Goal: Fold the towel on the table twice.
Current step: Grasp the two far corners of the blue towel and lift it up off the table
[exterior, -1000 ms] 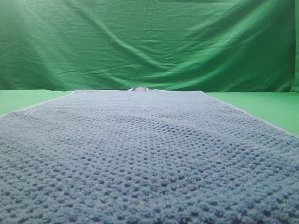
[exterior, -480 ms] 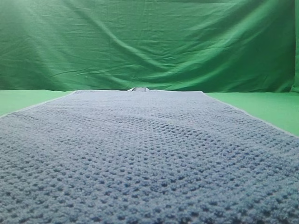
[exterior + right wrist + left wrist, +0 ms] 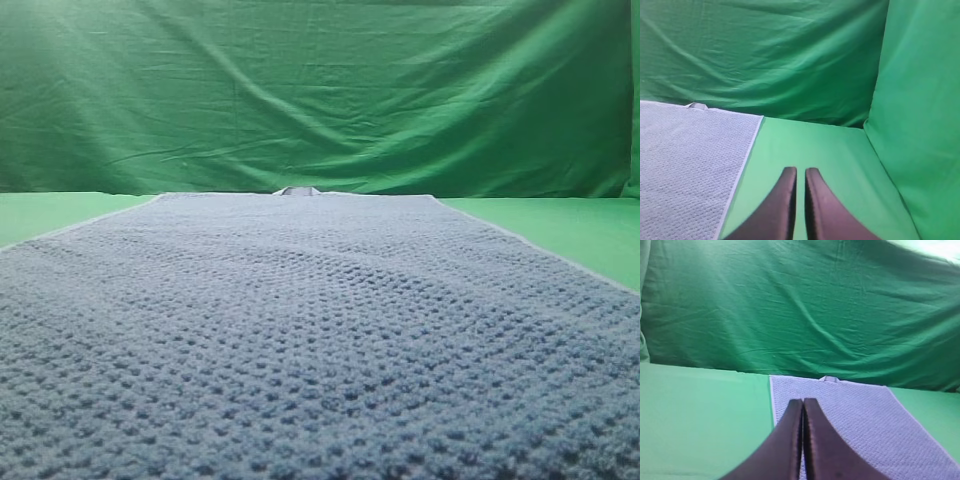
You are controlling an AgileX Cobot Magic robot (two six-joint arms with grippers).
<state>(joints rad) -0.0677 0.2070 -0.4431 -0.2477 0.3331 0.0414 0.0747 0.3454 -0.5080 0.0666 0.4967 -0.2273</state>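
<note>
- my left gripper (image 3: 803, 402) has its two dark fingers pressed flat together, tips meeting with no gap, and nothing is caught between them.
- it hangs above the near left part of the scene, its tips lined up over the pale left edge of the towel (image 3: 860, 415) as my left wrist camera sees it; i cannot tell whether it touches the cloth.
- my right gripper (image 3: 796, 171) has its fingers nearly together, only a thin slit showing between the tips, and it holds nothing.
- it hovers over bare green table (image 3: 815, 150), just beside the towel's right edge, with the towel lying off to its left.
- the towel (image 3: 320, 340) lies spread flat and unfolded on the table, blue-grey with a bumpy waffle weave and a thin pale trim along its sides.
- in the exterior high view it fills most of the lower frame, running away from the camera to a straight far edge.
- a small hanging loop (image 3: 299, 190) sticks out at the middle of that far edge; it also shows in both wrist views.
- strips of table (image 3: 60, 212) show on either side of the towel.
- a wrinkled green backdrop (image 3: 320, 90) hangs behind the table, and on the right a second green panel (image 3: 920, 110) stands along the table's side.
</note>
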